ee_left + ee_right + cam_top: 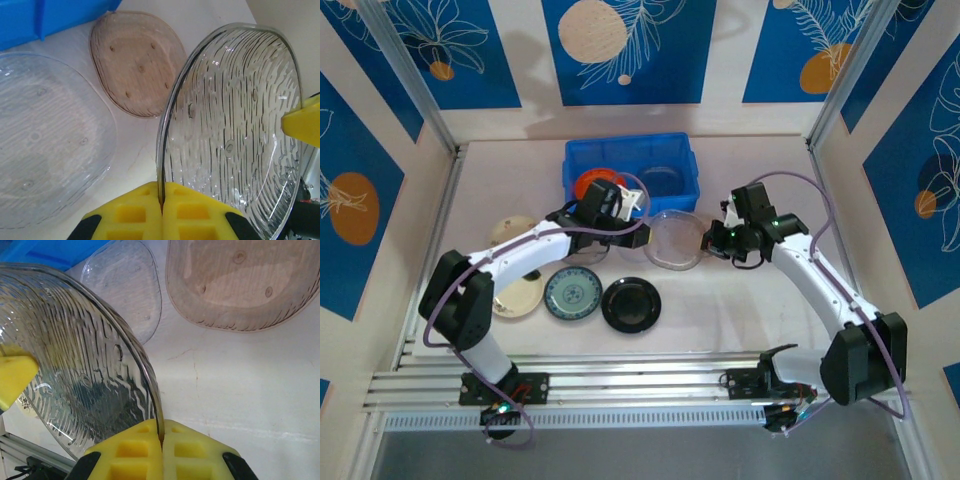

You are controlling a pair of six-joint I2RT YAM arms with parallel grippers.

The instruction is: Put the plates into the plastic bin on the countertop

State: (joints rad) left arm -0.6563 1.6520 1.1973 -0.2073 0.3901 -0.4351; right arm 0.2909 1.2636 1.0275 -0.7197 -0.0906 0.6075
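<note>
A clear ribbed plate (676, 240) hangs tilted above the countertop (740, 320), in front of the blue plastic bin (630, 172), held from both sides. My left gripper (162, 197) is shut on its rim, and so is my right gripper (161, 432) on the opposite rim. In the top view the left gripper (645, 233) and right gripper (708, 240) flank the plate. An orange plate (595, 185) and a clear plate (660, 180) lie in the bin. Teal-patterned (572, 293), black (631, 304) and cream (515, 297) plates lie on the countertop.
Under the held plate lie a smoky tinted plate (137, 62) and a clear plate (45, 135), close to the bin's wall (50, 17). Another cream plate (510, 230) sits behind the left arm. Metal rails (620, 385) run along the near edge.
</note>
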